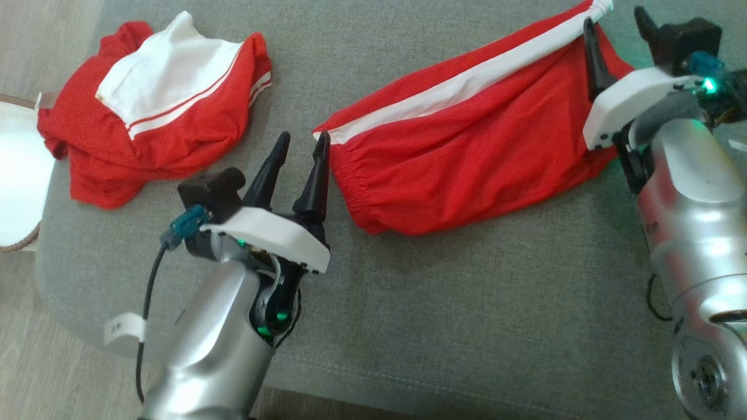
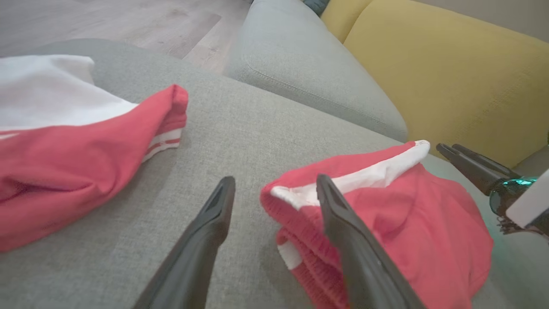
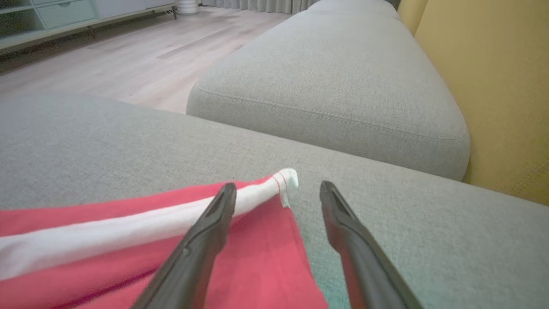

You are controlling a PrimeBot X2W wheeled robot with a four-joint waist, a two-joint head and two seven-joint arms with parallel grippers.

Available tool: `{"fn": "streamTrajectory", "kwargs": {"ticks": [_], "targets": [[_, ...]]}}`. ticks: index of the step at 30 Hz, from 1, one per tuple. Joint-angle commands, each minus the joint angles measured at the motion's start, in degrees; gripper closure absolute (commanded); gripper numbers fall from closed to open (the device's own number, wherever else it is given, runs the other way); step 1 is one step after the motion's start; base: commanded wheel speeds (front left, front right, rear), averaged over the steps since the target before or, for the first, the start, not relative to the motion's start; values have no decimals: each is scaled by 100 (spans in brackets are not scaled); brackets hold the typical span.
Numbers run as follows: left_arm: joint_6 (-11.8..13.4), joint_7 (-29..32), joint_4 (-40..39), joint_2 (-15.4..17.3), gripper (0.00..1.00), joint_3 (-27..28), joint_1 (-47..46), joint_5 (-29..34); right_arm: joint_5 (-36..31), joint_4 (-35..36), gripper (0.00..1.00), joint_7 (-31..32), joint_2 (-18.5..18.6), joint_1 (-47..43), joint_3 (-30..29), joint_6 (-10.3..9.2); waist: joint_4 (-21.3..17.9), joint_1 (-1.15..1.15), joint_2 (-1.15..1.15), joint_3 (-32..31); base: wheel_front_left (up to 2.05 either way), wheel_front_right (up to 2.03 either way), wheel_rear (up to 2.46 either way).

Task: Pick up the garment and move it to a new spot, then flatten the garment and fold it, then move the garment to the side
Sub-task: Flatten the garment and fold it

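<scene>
Shows garment [image 1: 467, 151] spread flat, left gripper [image 1: 302, 143] and right gripper [image 1: 615, 23] wide open, empty, at its ends; seemingly leaves folding, side move.

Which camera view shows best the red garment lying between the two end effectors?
The head view: the garment is seen almost whole. The left wrist view shows its bunched end, and the right wrist view its other corner with the white stripe.
</scene>
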State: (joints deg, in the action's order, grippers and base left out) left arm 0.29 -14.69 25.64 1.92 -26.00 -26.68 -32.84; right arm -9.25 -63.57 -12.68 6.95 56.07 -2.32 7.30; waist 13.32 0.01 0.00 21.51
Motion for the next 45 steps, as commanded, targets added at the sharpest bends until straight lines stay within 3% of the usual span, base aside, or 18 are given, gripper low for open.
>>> {"fn": "streamTrajectory", "kwargs": {"ticks": [1, 5, 10, 11, 12, 22, 34, 40, 45], "targets": [[51, -30, -143, 96, 0, 166, 79, 50, -27, -14, 0, -17, -53, 56, 118, 19, -10, -1, 0, -51, 0, 0, 0], [91, -30, -145, 96, 0, 202, 279, 115, 57, -487, 0, 291, 97, -67, 270, 19, -3, -1, 0, -151, 0, 0, 0], [104, -30, -224, 96, 0, 252, 448, 195, 236, -909, 1, 1129, 124, -326, 524, 19, 28, -1, 0, -247, 0, 0, 0], [109, -30, -231, 96, 0, 259, 474, 216, 336, -942, 61, 1271, 81, -388, 565, 19, 32, -1, 0, -275, 0, 0, 0], [119, -30, -234, 96, 0, 276, 494, 250, 457, -964, 100, 1393, 44, -445, 591, 19, 29, -1, 0, -302, 0, 0, 0], [189, -30, -101, 96, 0, 527, 884, 592, 1361, -908, 100, 822, 39, -798, 730, 19, -307, -1, 0, -870, 0, 0, 0], [140, -30, 24, 96, 0, 848, 1478, 864, 2302, -391, 100, 52, 429, -1775, 854, 19, -784, -1, 0, -1509, 0, 0, 0], [135, -30, 17, 96, 0, 868, 1656, 855, 2411, 539, 100, -155, 184, -1870, 1418, 19, -787, -1, 0, -1660, 0, 0, 0], [143, -30, -2, 96, 0, 761, 1730, 848, 2635, 1244, 100, -35, -227, -1975, 2399, 19, -583, -1, 0, -1763, 0, 0, 0]]}}
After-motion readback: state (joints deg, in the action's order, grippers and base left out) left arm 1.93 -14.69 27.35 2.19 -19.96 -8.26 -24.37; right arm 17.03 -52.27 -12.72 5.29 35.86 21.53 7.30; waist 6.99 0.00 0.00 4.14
